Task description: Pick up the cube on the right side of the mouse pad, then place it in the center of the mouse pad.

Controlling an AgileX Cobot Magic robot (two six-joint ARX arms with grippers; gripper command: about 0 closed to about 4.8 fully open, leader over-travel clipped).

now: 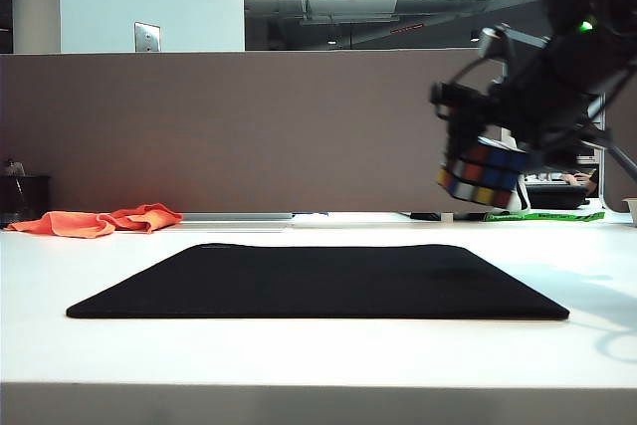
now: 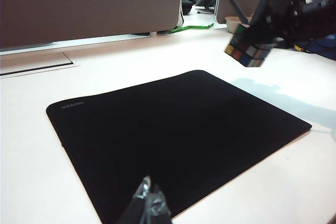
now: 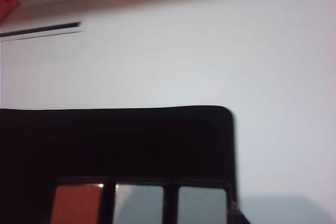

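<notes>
The right gripper [image 1: 486, 161] hangs in the air above the right part of the mouse pad [image 1: 318, 281], its fingers clamped on the cube [image 1: 483, 173] — the cube is lifted clear of the white desk [image 1: 299, 355], tilted, touching nothing below. The left gripper [image 2: 148, 208] hangs in the air above the near part of the pad — its fingers pressed together, holding nothing. An orange cloth [image 1: 98, 221] lies far left.

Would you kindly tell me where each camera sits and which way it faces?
Exterior view: low at the table edge, facing the mouse pad; right pincer holds the cube aloft.
Left wrist view: above the pad's near corner; left pincer tips show.
Right wrist view: looks down past the held cube.
All three share pad and cube.
</notes>
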